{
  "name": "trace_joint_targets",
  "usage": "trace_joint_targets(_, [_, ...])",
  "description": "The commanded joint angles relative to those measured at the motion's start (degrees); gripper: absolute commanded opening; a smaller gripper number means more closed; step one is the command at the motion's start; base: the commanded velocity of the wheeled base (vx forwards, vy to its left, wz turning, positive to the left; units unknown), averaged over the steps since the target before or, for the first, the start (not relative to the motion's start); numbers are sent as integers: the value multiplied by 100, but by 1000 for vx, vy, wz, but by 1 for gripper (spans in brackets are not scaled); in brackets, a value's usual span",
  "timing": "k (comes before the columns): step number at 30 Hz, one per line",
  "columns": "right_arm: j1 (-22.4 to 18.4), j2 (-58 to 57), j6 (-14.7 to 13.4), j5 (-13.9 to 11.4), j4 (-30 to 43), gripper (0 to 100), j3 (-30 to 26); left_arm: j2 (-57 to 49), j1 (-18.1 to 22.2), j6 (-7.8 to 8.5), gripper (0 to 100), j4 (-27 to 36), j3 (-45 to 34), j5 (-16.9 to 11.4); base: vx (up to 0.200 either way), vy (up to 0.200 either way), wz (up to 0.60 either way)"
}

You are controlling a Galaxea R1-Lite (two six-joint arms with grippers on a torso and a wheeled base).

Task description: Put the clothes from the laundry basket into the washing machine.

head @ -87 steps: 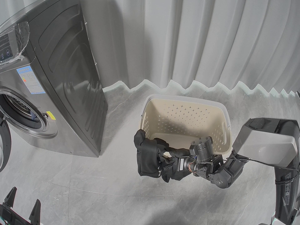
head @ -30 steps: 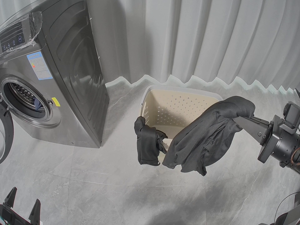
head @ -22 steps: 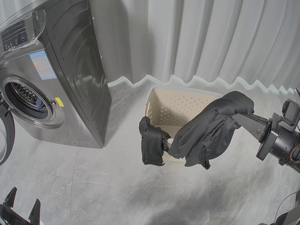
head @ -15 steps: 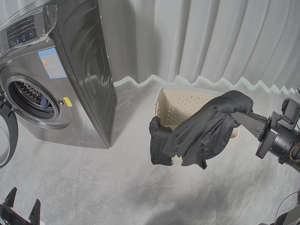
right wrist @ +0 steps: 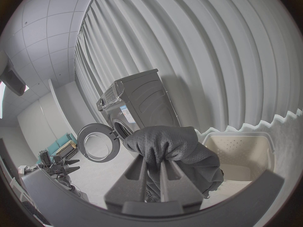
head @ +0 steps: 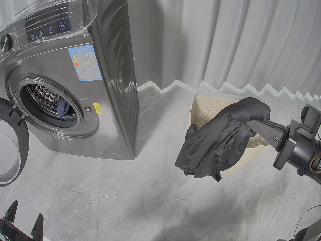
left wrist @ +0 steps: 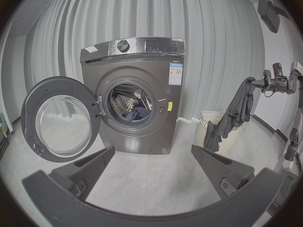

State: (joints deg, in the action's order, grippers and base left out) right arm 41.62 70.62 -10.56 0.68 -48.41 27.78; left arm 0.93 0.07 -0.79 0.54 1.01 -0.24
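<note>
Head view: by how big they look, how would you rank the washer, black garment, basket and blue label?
1. washer
2. black garment, though it hangs nearer the camera
3. basket, mostly hidden behind the garment, so its rank is unsure
4. blue label

Right arm was held out level, well right of the washing machine (head: 110,67), right gripper (head: 260,122) clamped on dark garment (head: 217,144). Left gripper (left wrist: 151,148) sat low before the machine, fingers spread wide.
</note>
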Motion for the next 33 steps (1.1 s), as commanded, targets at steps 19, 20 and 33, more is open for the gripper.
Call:
trace_joint_targets(19, [-5, 31, 1, 2, -2, 0, 87, -57, 1, -9, 100, -1, -92, -2, 0, 200, 0])
trace_joint_targets(20, [-5, 31, 1, -7, -2, 0, 87, -57, 1, -9, 100, -1, -92, -2, 0, 200, 0])
trace_joint_targets(33, [-13, 31, -8, -7, -2, 0, 52, -57, 1, -9, 100, -1, -92, -2, -62, 0, 0])
